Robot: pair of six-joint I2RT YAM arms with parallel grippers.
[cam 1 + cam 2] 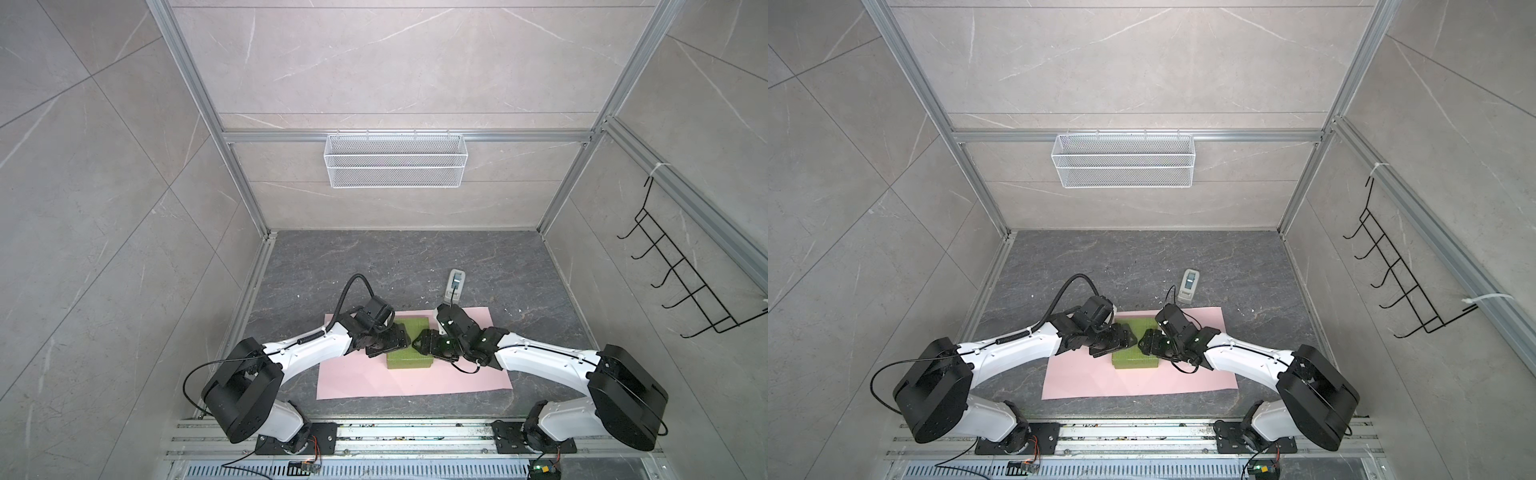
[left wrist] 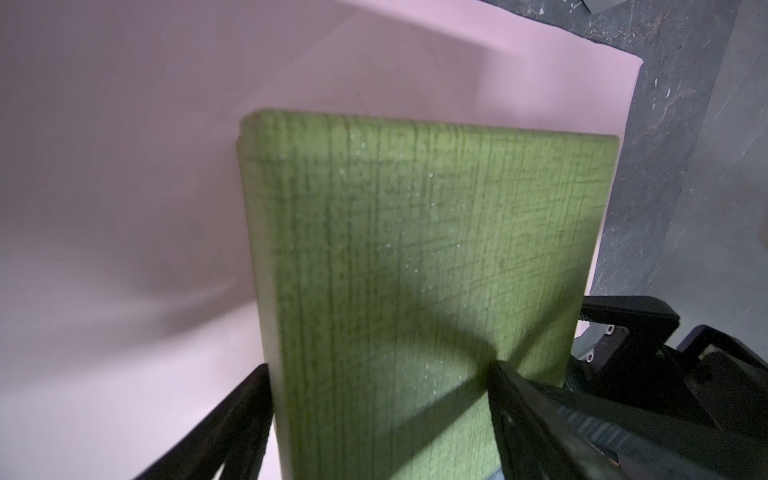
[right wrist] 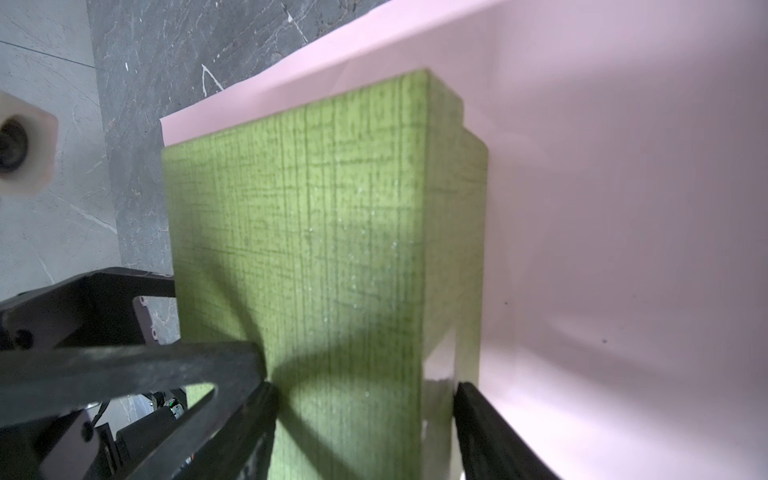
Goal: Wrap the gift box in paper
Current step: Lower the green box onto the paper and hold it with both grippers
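The dark grey marbled desk (image 1: 374, 266) carried a large, thin, pale pink sheet of paper (image 1: 415, 380). At its middle was the olive-green squarish cardboard gift box (image 1: 409, 355). The left gripper (image 1: 390, 343) and right gripper (image 1: 424, 343) straddled opposite box edges, jaws wide; whether they gripped it could not be told. A small grey-white oblong device (image 1: 454, 286) lay just beyond the paper.

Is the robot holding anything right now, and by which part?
Hard to tell. The green box sits between the jaws of both: the left gripper at its left side, the right gripper at its right side. Whether they squeeze it is unclear.
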